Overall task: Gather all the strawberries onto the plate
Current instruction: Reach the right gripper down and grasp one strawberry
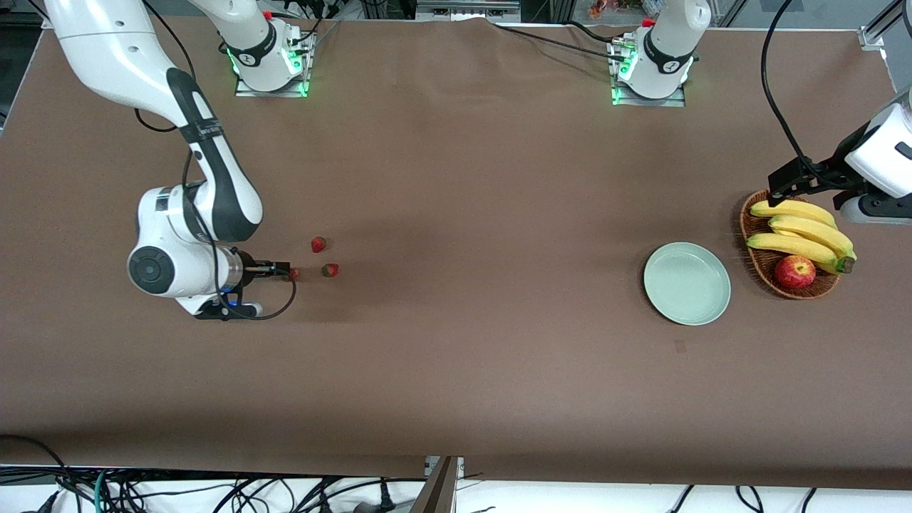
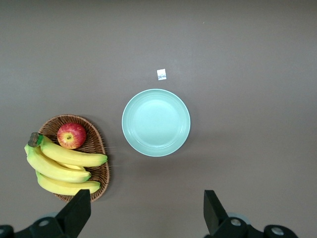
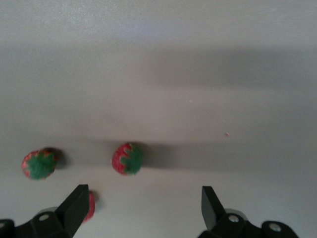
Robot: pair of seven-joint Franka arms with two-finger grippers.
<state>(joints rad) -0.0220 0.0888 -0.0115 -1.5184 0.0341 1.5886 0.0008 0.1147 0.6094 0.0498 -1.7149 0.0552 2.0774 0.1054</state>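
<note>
Brown cloth over the whole table. Plate (image 1: 687, 283) bare, toward the left arm's end, just beside the basket (image 1: 762, 264) with its bananas (image 1: 801, 231) and apple (image 1: 794, 271). Three strawberries (image 1: 318, 244) clustered well apart from the plate, toward the right arm's end. Right gripper (image 1: 288, 272) low among them, fingers wide, holding nothing, one berry (image 3: 89, 206) beneath a finger (image 3: 77, 203). Left gripper (image 2: 147, 210) waiting high over the basket edge, fingers wide, empty. Likely risk: closing off-centre, nudging that berry aside or into its neighbours, since small and easily rolled.
</note>
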